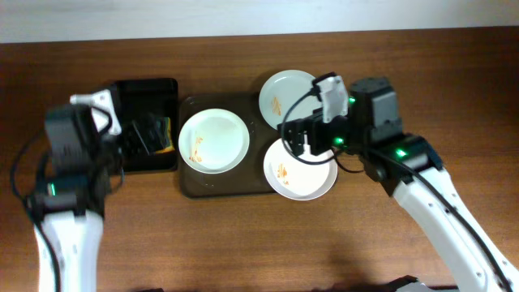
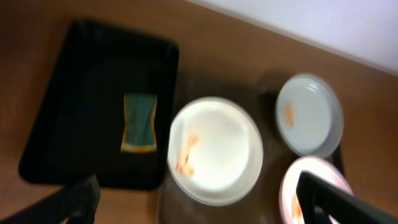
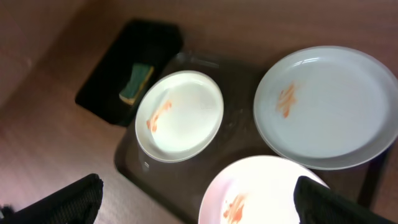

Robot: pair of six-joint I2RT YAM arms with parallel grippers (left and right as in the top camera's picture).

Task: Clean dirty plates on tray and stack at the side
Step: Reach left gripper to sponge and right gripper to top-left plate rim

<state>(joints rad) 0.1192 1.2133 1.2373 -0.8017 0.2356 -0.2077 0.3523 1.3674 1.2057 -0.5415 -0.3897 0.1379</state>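
Left claw hangs released, its fingers spread wide, over the smaller black tray towards the left edge of the worktop. A green and yellow sponge lies in that tray, untouched. It looks soft and light and should squash easily, so a pinch across its narrow sides would do.

Just to the right, about midway along the worktop and nearer the far edge, sits the brown tray. The left plate lies flat and wholly inside it, with an orange smear on its left half. The far plate rides over the tray's far right corner, and the near plate overhangs the tray's right rim. Both carry orange smears too.

The plates look stiff, glossy and probably slick, more so where smeared. If ceramic, they would chip when dropped or knocked together; the material cannot be told. A grip belongs on the rim, one finger over the lip and one beneath. The two overhanging plates offer an exposed edge, while the flat one gives little room underneath. Wiping will need the plate held or pressed, else it may skate.

Right claw hovers over the near plate, also released, gripping nothing.
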